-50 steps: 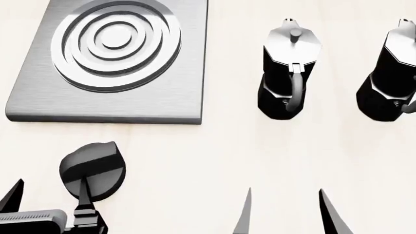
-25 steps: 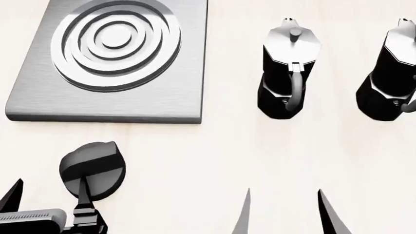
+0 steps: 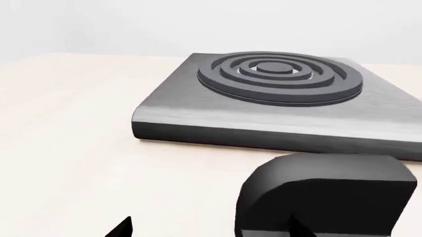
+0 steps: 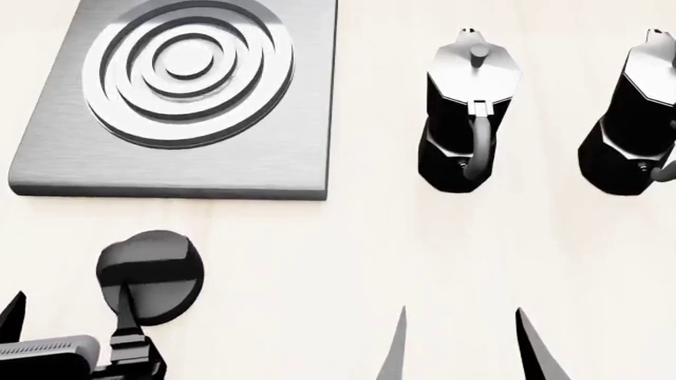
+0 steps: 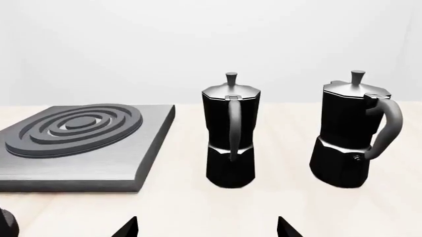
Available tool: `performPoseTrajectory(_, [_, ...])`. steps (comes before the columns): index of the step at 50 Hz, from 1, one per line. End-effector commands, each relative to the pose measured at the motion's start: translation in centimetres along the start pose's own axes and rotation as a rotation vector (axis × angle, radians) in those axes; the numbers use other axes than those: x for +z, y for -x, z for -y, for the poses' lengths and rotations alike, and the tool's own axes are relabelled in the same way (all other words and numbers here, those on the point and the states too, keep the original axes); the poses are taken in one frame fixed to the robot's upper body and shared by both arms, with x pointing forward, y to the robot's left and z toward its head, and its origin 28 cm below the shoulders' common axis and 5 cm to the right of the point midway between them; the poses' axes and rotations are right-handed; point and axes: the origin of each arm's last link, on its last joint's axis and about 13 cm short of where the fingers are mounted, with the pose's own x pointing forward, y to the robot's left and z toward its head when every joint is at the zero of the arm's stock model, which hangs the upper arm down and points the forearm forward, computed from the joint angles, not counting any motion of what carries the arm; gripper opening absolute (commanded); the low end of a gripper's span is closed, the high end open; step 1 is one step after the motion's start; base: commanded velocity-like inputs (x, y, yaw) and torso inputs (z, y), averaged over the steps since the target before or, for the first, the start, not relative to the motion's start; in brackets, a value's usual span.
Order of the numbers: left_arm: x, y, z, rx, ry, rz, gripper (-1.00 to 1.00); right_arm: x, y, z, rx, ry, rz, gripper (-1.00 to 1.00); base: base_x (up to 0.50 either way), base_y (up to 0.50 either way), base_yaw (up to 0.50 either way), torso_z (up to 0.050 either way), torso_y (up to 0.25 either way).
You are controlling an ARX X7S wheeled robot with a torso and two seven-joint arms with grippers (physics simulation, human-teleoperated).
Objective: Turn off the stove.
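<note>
1. Knob: rotated since the earlier frame; its pointed tip no longer shows.
2. Left gripper: fingers spread wide, one finger over the knob; contact cannot be told.
3. Right gripper: open, empty.
4. Stove: just beyond the knob, left of two moka pots.

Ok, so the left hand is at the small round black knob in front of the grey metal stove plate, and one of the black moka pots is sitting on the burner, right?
Not quite. The left hand is at the small round black knob, but both black moka pots stand on the pale table, beside the grey brushed-metal stove plate; its ringed burner is bare. The head view shows this.
</note>
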Motion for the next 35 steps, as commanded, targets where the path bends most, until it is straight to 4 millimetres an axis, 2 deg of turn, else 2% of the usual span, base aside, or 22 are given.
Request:
performPoseTrajectory(1, [-0.6, -0.2, -1.0, 0.067, -0.010, -0.042, 1.00, 0.0, 0.1, 0.0, 0.000, 0.001, 0.001, 1.00, 0.00, 0.00, 0.00, 0.000, -0.010])
performPoseTrajectory(14, [-1.0, -0.9, -1.2, 0.063, -0.019, -0.057, 1.00, 0.1, 0.0, 0.0, 0.001, 0.000, 0.001, 1.00, 0.00, 0.00, 0.00, -0.001, -0.002])
performPoseTrajectory(29, [-1.9, -3.3, -1.4, 0.075, -0.040, -0.069, 1.00, 0.1, 0.0, 0.0, 0.001, -0.002, 0.000, 1.00, 0.00, 0.00, 0.00, -0.001, -0.003])
performPoseTrajectory(35, [-1.3, -4.1, -1.8, 0.083, -0.044, -0.037, 1.00, 0.1, 0.0, 0.0, 0.001, -0.001, 0.001, 1.00, 0.00, 0.00, 0.00, 0.000, -0.002])
